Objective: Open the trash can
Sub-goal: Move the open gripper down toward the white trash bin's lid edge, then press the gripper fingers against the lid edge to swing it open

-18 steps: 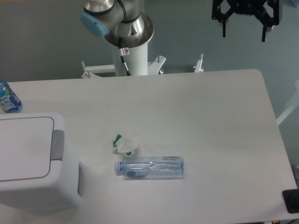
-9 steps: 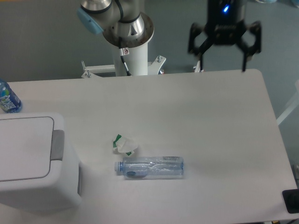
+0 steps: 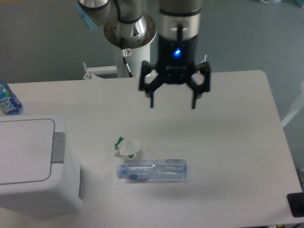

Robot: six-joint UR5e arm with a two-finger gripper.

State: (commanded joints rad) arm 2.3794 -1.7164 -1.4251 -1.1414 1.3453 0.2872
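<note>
The trash can is a large boxy white bin at the table's left front, its flat lid down and a grey push tab on its right side. My gripper hangs open above the middle of the table, fingers pointing down, well to the right of the bin and farther back. Nothing is between its fingers.
A crumpled white-and-green wrapper lies right of the bin, with a clear plastic bottle on its side just in front of it. A blue-labelled bottle stands at the far left edge. The arm's base rises behind the table.
The gripper has swept from the upper right down and leftward to over the table's middle, staying open. The bin, wrapper and bottles have not moved.
</note>
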